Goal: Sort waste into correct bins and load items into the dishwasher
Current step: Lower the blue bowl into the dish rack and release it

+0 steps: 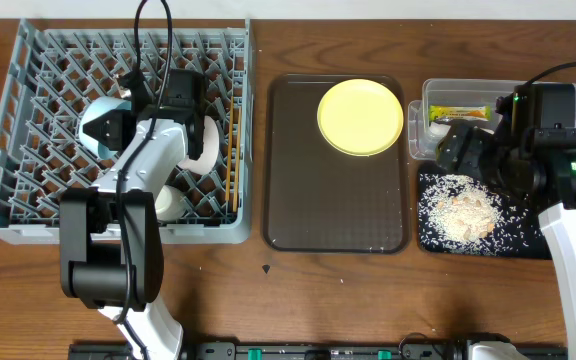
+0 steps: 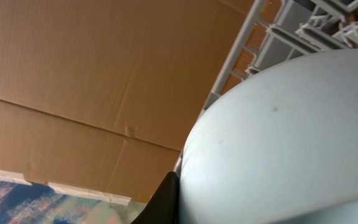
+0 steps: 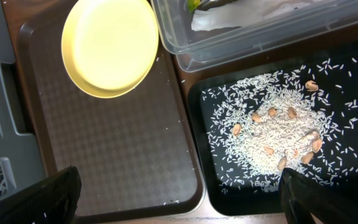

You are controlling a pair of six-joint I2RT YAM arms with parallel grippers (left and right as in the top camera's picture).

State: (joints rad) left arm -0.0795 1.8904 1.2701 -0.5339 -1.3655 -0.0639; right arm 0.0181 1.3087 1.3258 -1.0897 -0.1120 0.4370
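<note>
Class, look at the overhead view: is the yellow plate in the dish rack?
No, the yellow plate lies on the brown tray, outside the dish rack.

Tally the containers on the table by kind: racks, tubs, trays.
Rack: 1
Tub: 1
Trays: 2, the brown tray and the black tray
Total: 4

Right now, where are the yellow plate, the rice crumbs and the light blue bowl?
yellow plate [image 1: 360,117], overhead view, centre of its face.
rice crumbs [image 3: 277,140], right wrist view, middle of the pile.
light blue bowl [image 2: 278,137], left wrist view, curved outer wall.
</note>
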